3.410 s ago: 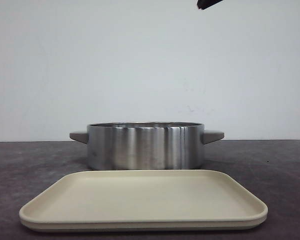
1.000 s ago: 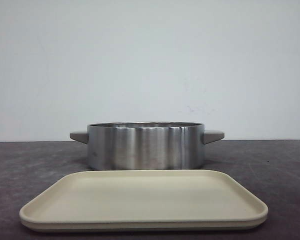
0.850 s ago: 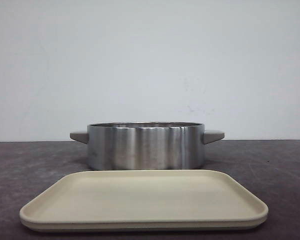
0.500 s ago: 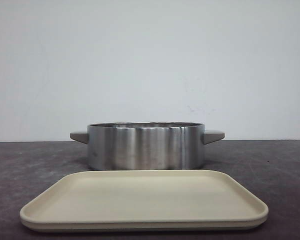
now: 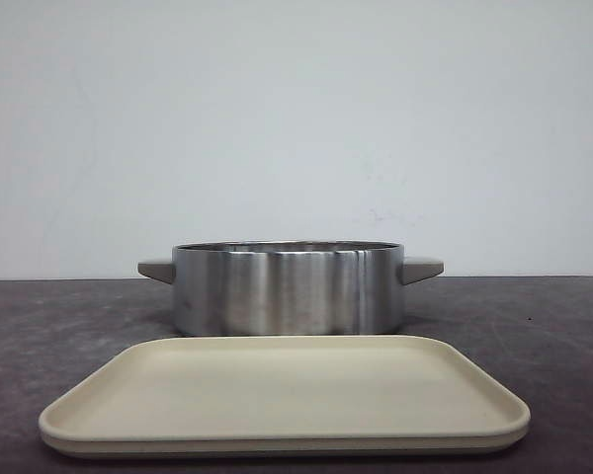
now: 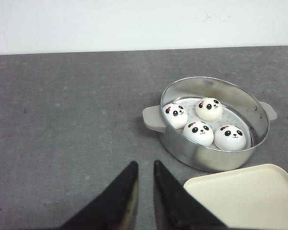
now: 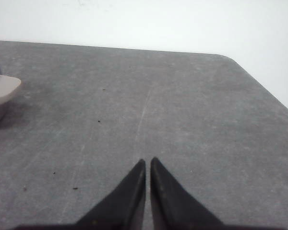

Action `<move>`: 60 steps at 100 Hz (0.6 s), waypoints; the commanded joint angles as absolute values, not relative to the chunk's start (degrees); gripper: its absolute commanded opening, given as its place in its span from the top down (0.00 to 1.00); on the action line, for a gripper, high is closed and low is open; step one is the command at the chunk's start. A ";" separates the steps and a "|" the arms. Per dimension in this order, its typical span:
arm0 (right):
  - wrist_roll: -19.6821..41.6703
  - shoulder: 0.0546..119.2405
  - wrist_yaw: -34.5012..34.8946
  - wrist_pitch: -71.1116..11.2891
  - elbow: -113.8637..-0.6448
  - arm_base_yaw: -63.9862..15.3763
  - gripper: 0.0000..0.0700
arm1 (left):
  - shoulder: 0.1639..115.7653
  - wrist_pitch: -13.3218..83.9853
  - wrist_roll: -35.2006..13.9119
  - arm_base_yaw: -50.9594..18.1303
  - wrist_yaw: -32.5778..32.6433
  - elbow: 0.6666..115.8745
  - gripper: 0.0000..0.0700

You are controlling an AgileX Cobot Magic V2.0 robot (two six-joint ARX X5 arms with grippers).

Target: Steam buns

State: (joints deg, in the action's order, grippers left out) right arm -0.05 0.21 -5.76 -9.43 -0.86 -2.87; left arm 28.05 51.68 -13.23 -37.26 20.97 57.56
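A dark arm tip that showed high above the pot (image 5: 288,287), to its right, at the first earlier front view is gone now. It was already out of that view a second ago.

A dark grey table (image 5: 534,326) carries a steel pot (image 5: 288,288) with grey side handles. Just in front of the pot, a cream tray (image 5: 283,395) lies flat on the same surface.
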 commanded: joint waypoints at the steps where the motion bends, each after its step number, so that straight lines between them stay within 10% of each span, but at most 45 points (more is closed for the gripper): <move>1: -0.45 0.21 -5.93 -9.04 -0.69 -2.87 0.99 | 28.23 51.42 -13.54 -37.52 21.21 58.24 0.98; 60: -0.45 0.21 -5.93 -9.04 -0.69 -2.85 0.99 | 26.41 50.83 -6.85 -31.22 21.26 58.24 0.98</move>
State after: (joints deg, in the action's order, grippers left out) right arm -0.05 0.21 -5.78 -9.43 -0.86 -2.87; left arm 27.09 51.83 -8.51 -33.15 21.04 57.56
